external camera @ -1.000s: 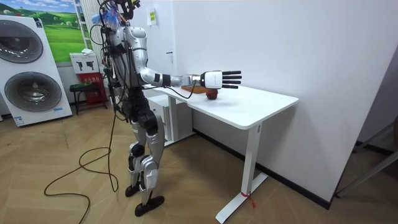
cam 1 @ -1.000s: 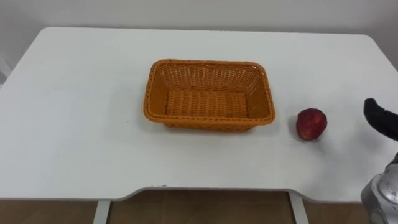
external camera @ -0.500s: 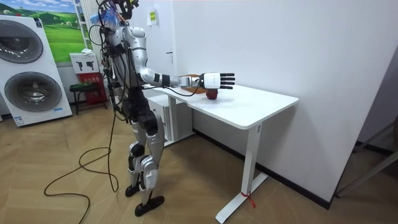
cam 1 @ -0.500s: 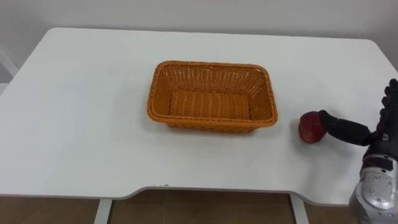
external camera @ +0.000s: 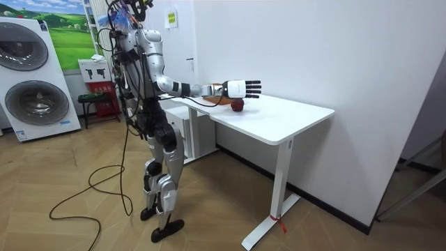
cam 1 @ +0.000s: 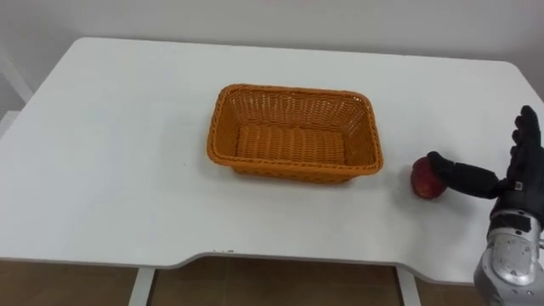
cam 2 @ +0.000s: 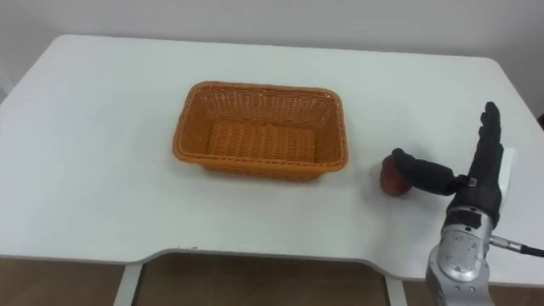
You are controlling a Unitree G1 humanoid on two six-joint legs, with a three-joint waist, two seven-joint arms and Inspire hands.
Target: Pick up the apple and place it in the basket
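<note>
Reaches in with the right hand [cam 1: 517, 180], nearer than a second ago: thumb now touching the red apple [cam 1: 422, 181], fingers straight, gripping nothing. Leaves the apple on the white table [cam 1: 110, 170], just right of the wicker basket [cam 1: 293, 89]; grasp likely next.

We see the right arm bent at the elbow, the forearm level. The right hand [cam 1: 520, 187] stands on edge with its fingers [cam 1: 529, 136] straight and the thumb [cam 1: 463, 174] spread wide towards the left.
</note>
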